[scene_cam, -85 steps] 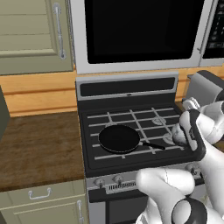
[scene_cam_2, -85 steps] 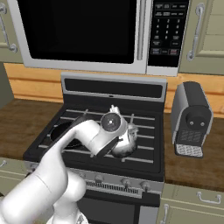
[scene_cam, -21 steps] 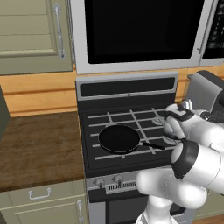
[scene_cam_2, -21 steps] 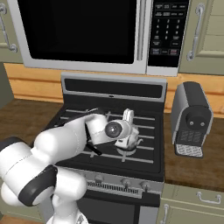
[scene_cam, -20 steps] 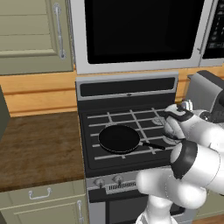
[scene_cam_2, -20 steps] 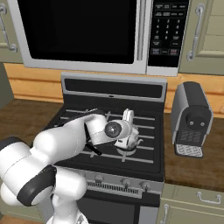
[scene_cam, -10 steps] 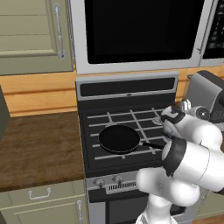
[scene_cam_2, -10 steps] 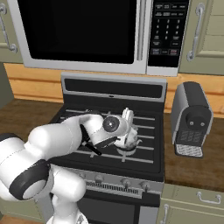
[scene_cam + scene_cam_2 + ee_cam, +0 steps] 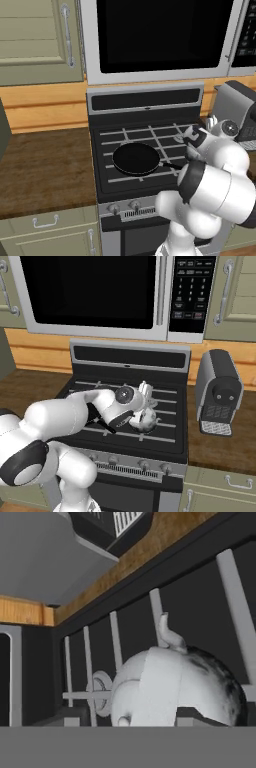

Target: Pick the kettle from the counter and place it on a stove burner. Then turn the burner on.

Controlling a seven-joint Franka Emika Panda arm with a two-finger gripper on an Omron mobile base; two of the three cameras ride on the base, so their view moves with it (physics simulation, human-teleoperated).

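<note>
Kettle (image 9: pixel 145 419) sitting on the grate bars of the front right stove burner (image 9: pixel 101 693), spout pointing away in the hand view, body upright. End effector (image 9: pixel 145 392) poised just above it at the handle; impossible to tell whether spread or pinching the handle, fingertips hidden. Best to confirm a level seat on the grates, release cleanly, lift straight up to avoid tipping. Frying pan (image 9: pixel 136 158) on the left burner, well apart. Next, probably, down to the knobs (image 9: pixel 143 464) along the stove front. Coffee machine (image 9: pixel 218 392) on the tabletop (image 9: pixel 217 448) to the right.
</note>
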